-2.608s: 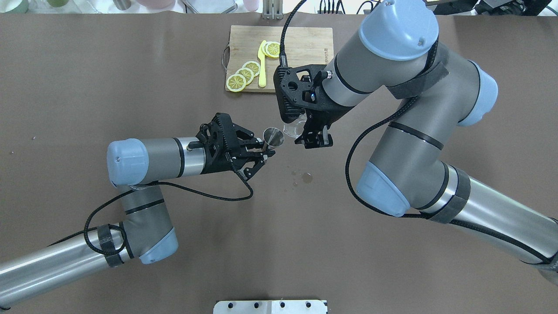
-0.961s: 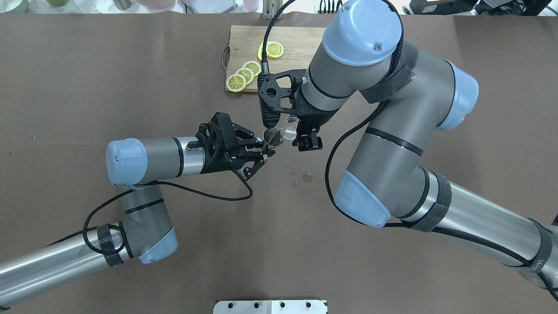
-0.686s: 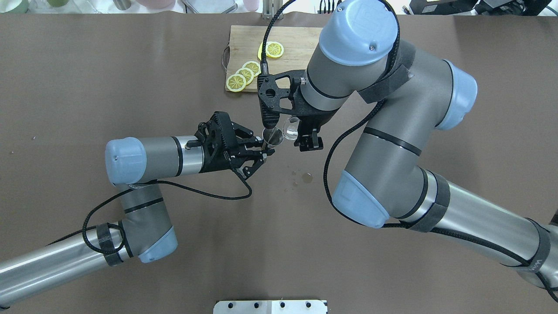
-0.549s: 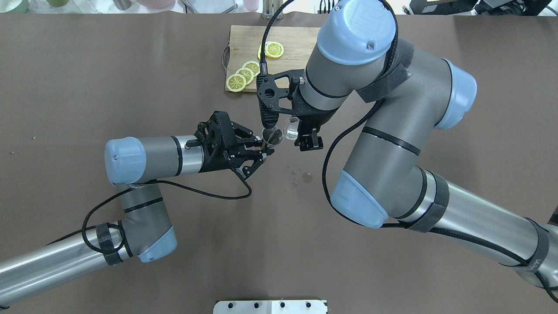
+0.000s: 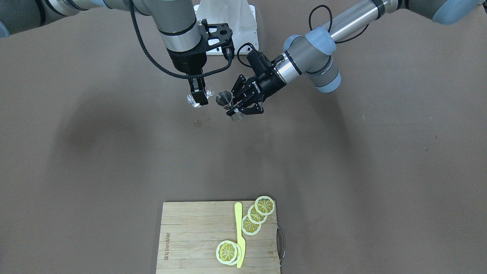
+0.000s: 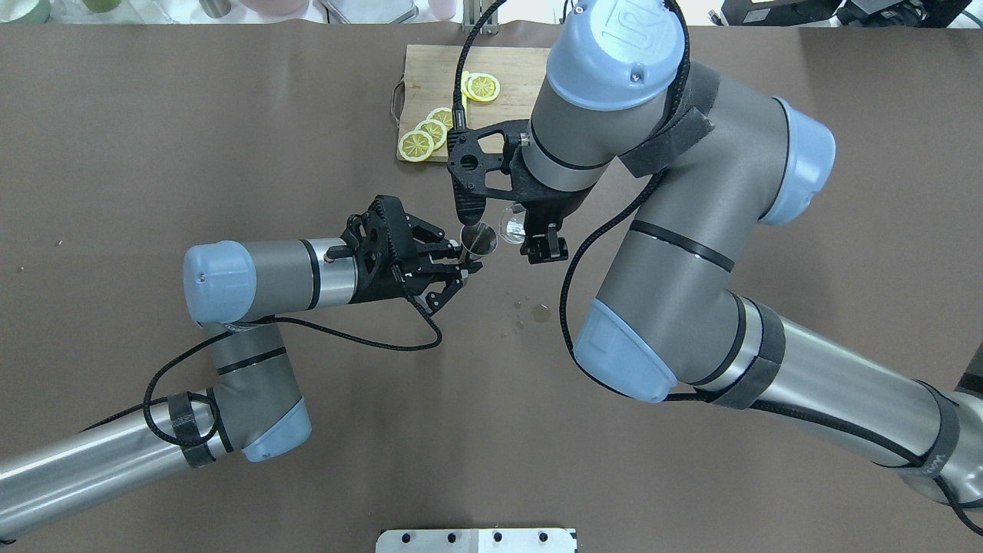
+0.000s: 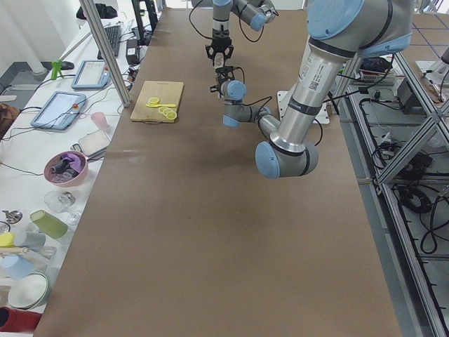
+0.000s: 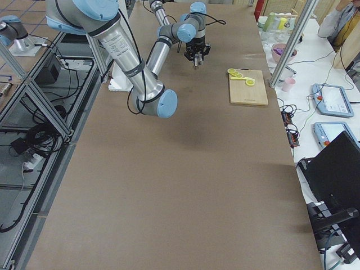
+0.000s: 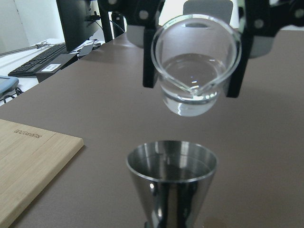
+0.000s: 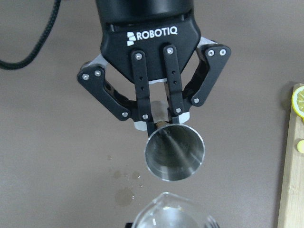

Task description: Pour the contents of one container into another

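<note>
A steel jigger (image 6: 478,237) is held upright above the table, with my left gripper (image 6: 466,267) shut on its waist. Its open cup (image 9: 172,166) shows in the left wrist view and holds little that I can make out. Just beyond it hangs a small glass beaker (image 9: 194,78) with clear liquid, spout turned towards the jigger and tilted. My right gripper (image 6: 524,229) is shut on the beaker (image 6: 512,223), black fingers (image 9: 148,61) on both sides. From the right wrist, the jigger (image 10: 175,152) sits below the left gripper (image 10: 161,124).
A wooden cutting board (image 6: 430,69) at the far side carries lemon slices (image 6: 415,144) and a yellow knife (image 5: 238,232). Wet drops (image 6: 540,311) lie on the brown table below the grippers. A white mounting plate (image 6: 476,540) sits at the near edge.
My right arm has turned its gripper a little, keeping the beaker beside the jigger. The left arm has barely shifted.
</note>
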Robot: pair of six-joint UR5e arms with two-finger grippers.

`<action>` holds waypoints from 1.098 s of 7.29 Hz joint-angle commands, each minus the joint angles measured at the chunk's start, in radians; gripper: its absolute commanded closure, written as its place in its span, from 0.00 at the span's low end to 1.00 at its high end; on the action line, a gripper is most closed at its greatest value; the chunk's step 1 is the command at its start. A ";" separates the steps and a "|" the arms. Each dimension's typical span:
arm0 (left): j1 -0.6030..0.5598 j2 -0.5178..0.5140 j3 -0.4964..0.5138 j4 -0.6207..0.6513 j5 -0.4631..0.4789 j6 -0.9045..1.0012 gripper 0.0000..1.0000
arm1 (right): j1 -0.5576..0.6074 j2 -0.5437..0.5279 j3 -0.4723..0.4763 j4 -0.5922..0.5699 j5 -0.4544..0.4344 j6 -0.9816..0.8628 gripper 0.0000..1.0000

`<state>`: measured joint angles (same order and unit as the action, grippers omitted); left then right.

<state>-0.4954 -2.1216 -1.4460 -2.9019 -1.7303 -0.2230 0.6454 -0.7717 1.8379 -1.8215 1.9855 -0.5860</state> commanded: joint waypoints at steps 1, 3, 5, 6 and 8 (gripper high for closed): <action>0.000 0.000 -0.002 0.000 0.002 -0.001 1.00 | -0.004 0.009 0.000 -0.031 -0.011 -0.003 1.00; -0.003 -0.001 -0.004 -0.002 0.000 -0.001 1.00 | -0.010 0.020 -0.002 -0.054 -0.027 -0.003 1.00; -0.003 0.000 -0.004 -0.002 0.000 -0.001 1.00 | -0.013 0.038 -0.011 -0.081 -0.031 -0.003 1.00; -0.003 0.000 -0.004 -0.002 0.002 -0.001 1.00 | -0.016 0.063 -0.035 -0.090 -0.034 -0.003 1.00; -0.003 0.000 -0.004 -0.002 0.000 0.001 1.00 | -0.020 0.087 -0.064 -0.091 -0.050 -0.003 1.00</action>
<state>-0.4986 -2.1215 -1.4496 -2.9038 -1.7299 -0.2237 0.6280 -0.7014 1.7927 -1.9098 1.9435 -0.5890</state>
